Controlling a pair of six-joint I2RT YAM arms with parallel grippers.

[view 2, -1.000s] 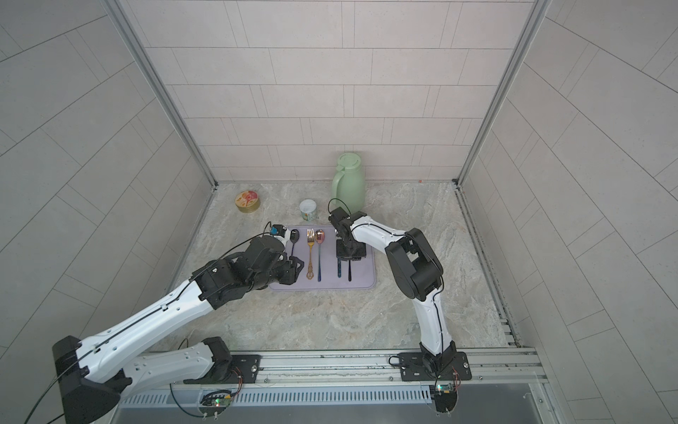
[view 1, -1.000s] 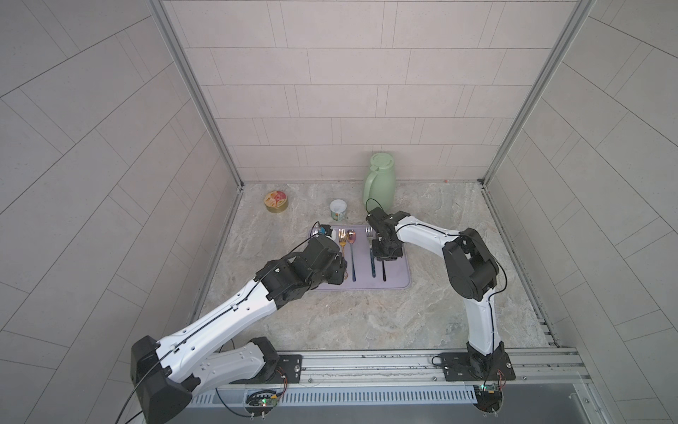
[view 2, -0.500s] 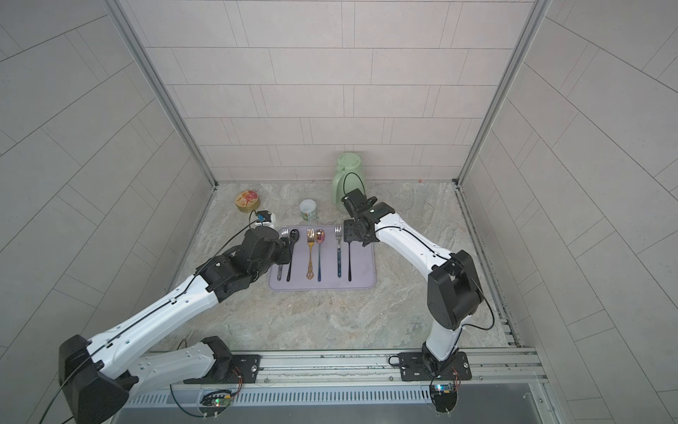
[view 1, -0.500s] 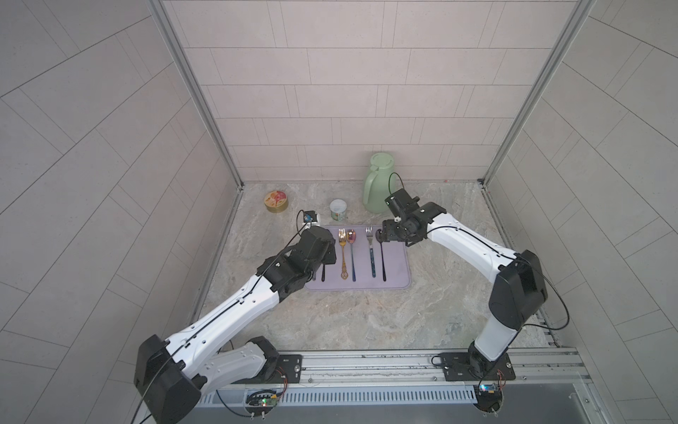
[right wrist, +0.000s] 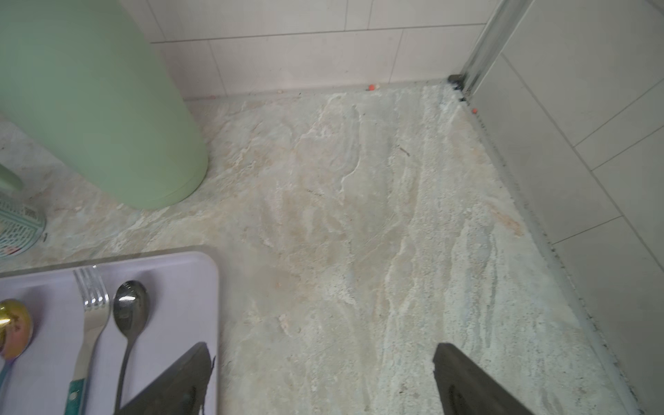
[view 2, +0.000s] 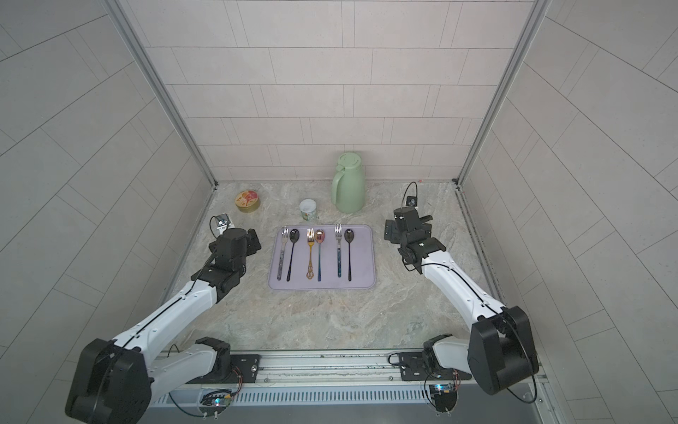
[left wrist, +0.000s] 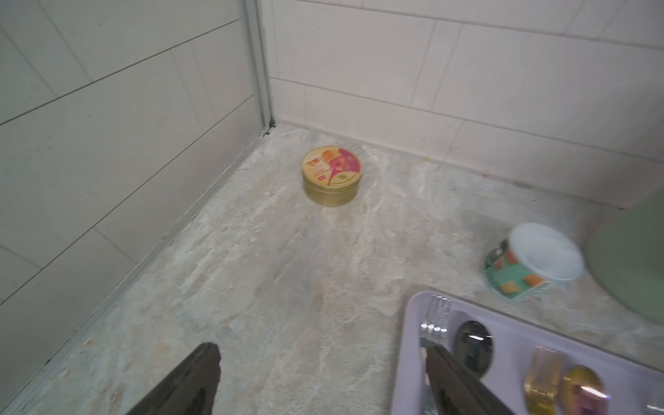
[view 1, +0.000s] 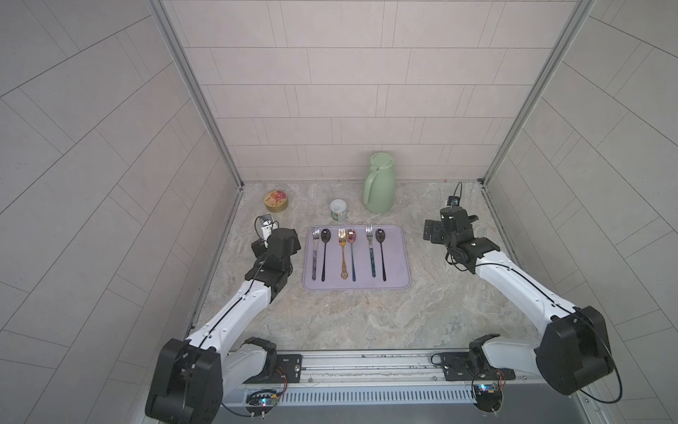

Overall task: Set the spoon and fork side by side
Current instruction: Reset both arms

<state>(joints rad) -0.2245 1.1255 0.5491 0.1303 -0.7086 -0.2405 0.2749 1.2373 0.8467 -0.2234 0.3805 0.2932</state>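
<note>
Black spoon (view 1: 325,235) and patterned-handle fork (view 1: 314,257) lie side by side at the left end of the lilac tray (view 1: 398,257). They are one of three such pairs, all with long axes parallel and handles toward the robot's base. The marbled, stone-look worktop (view 1: 359,323) carries everything. A smooth matte green jug (view 1: 379,183) stands behind the tray, which is a shallow rounded rectangle. The left hand (left wrist: 321,348) hangs just beside the tray's left edge, nearest that first pair, wide and empty. The right hand (right wrist: 321,346), equally wide and empty, stands farther off the right edge. Centre pair: ornate gold fork (view 1: 342,236), iridescent spoon (view 1: 351,236). Right pair: teal-handled fork (view 1: 372,262), dark spoon (view 1: 380,235). All are polished metal. From how they lie, the pairing looks done.
</note>
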